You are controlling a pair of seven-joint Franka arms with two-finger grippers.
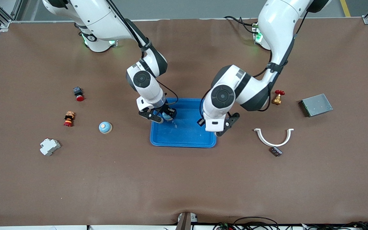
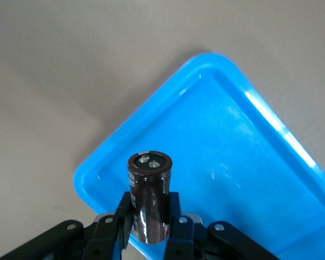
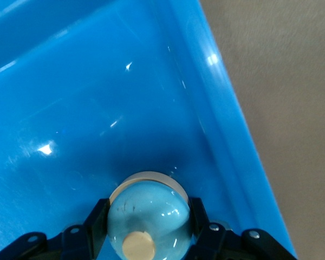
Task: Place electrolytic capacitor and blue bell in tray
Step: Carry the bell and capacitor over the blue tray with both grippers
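The bright blue tray (image 1: 187,134) lies mid-table. My right gripper (image 1: 164,115) is shut on a light blue bell (image 3: 149,216) with a tan knob, low inside the tray (image 3: 97,97) near its rim at the right arm's end; I cannot tell whether the bell touches the floor. A bit of the bell (image 1: 167,116) shows in the front view. My left gripper (image 2: 150,216) is shut on a dark brown electrolytic capacitor (image 2: 149,195), held over the tray's (image 2: 249,162) rim by a corner. In the front view that gripper (image 1: 216,128) is at the tray's edge toward the left arm's end.
A second blue bell (image 1: 105,127), a red button (image 1: 78,93), a red-orange stack (image 1: 69,118) and a white breaker (image 1: 49,146) lie toward the right arm's end. A red valve (image 1: 278,96), grey flat box (image 1: 316,104), white curved clamp (image 1: 273,137) and small dark part (image 1: 275,151) lie toward the left arm's end.
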